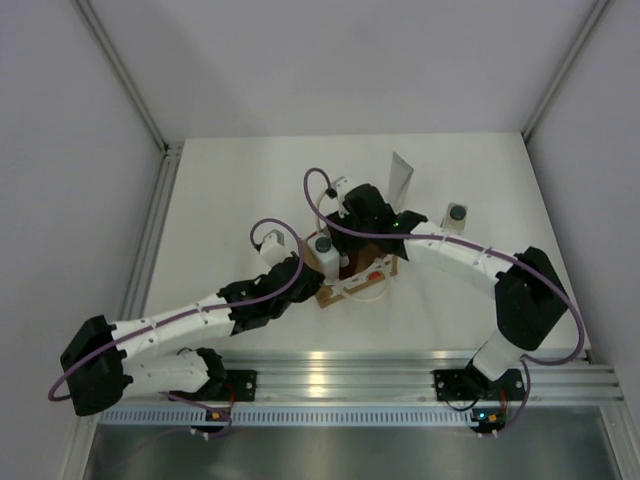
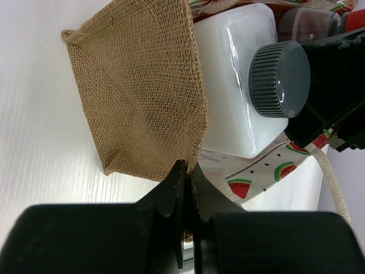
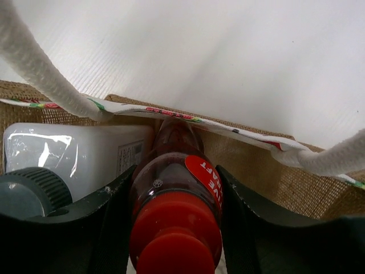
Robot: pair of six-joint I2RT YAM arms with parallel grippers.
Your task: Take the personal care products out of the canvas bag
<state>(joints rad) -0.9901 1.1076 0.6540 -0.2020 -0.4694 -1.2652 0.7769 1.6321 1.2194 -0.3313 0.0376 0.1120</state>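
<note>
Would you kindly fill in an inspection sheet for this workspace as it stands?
Surface: white table, no spills seen.
Job's things: bag holds the white bottle and red bottle; clear bottle and tube stand out on the table.
Clutter: nothing seen.
End effectors: left end effector shut on the bag's rim; right end effector shut on the red bottle.
Cables: purple cables loop along both arms.
Surroundings: grey walls; metal rail at the near edge.
</note>
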